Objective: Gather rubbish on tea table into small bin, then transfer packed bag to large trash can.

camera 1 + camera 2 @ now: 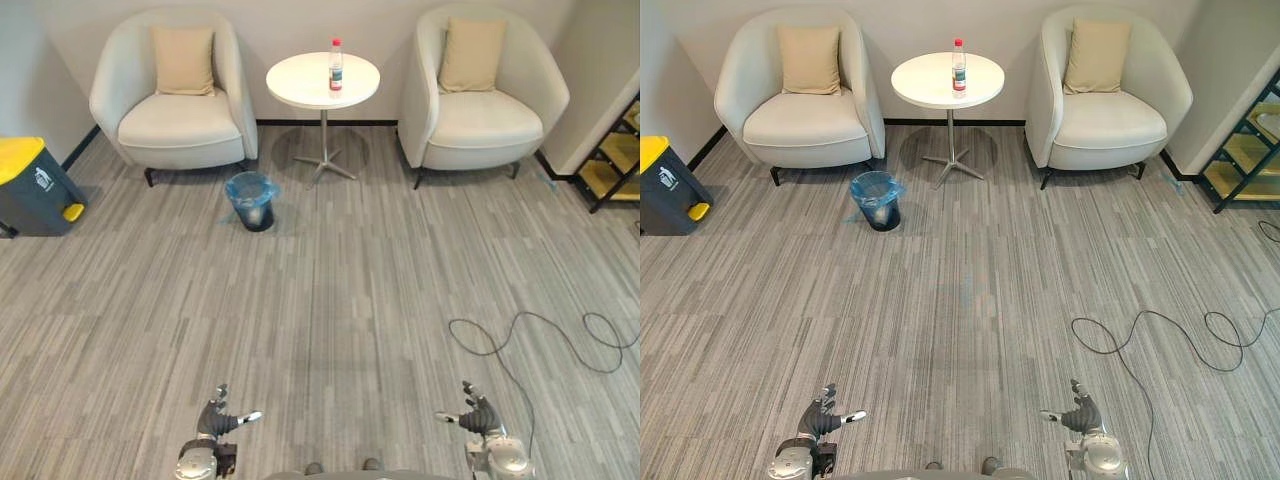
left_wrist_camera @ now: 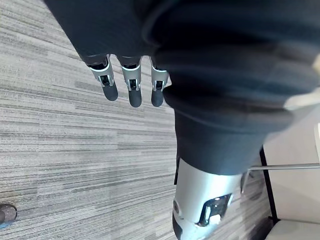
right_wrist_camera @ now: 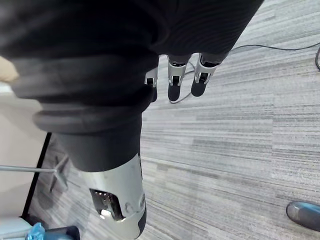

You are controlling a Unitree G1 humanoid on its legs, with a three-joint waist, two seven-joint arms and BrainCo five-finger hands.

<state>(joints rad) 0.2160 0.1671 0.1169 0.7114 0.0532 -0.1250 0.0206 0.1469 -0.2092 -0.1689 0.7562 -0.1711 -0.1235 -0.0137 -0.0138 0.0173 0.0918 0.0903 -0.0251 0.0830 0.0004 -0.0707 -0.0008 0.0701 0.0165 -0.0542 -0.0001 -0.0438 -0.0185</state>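
Nearest the viewer, the robot's left hand (image 1: 222, 418) and right hand (image 1: 476, 415) are hanging low at either side above grey striped carpet (image 1: 320, 300). Both are holding nothing. The wrist views are showing the left hand's fingers (image 2: 131, 85) and the right hand's fingers (image 3: 175, 80) straight and relaxed, with carpet beyond them. The hands are probably idling because all the work is lying well ahead, out of reach.

Farther off, left of centre, a small bin (image 1: 251, 200) lined with a blue bag is standing on the carpet just in front of a round white tea table (image 1: 300, 85). That seems a handy place for dropping in what comes off the table. A clear bottle (image 1: 336, 65) with a red cap is standing upright on the table. It looks like the rubbish to gather, though whether it is empty is hard to make out. The bin's inside is partly visible.

Two cream armchairs are flanking the table, the left armchair (image 1: 175, 110) and the right armchair (image 1: 480, 100), each holding a tan cushion. At the far left, a dark large trash can (image 1: 35, 190) with a yellow lid is being cut off by the edge.
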